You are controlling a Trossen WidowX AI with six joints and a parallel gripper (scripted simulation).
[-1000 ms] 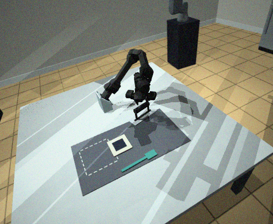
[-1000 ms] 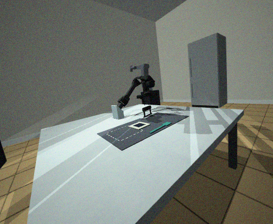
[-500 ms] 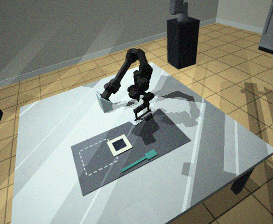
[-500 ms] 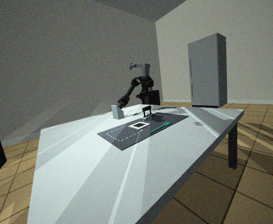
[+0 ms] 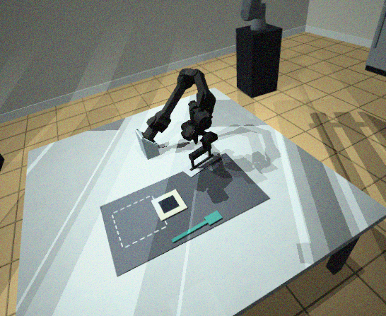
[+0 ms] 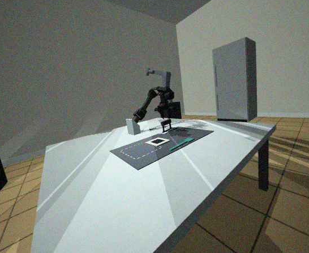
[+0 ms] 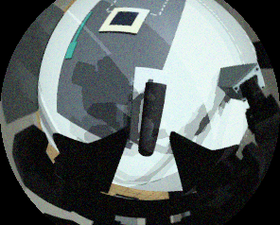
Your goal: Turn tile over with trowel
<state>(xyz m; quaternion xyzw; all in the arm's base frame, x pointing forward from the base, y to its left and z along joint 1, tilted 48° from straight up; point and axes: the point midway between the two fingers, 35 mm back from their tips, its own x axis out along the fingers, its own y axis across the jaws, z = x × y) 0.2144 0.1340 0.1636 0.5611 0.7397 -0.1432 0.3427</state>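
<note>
The trowel (image 5: 198, 153) (image 6: 166, 121) (image 7: 152, 118) stands at the mat's back edge, with a black bar handle raised on posts over a flat pale blade. My gripper (image 5: 201, 145) (image 7: 149, 132) is open just above it. In the wrist view the handle lies lengthwise between the fingertips, touching neither that I can see. The tile (image 5: 169, 203) (image 6: 158, 141) (image 7: 124, 19) lies flat, its cream border and dark square facing up. It overlaps the right side of the dashed outline (image 5: 113, 213), mostly outside it. The mat (image 5: 244, 190) (image 6: 138, 164) lies under both.
A teal spatula (image 5: 213, 218) (image 6: 190, 140) (image 7: 71, 49) lies near the mat's front edge, right of the tile. The arm's pale base block (image 5: 149, 149) (image 6: 133, 127) stands behind the mat. The table edge (image 5: 339, 248) runs along the right front.
</note>
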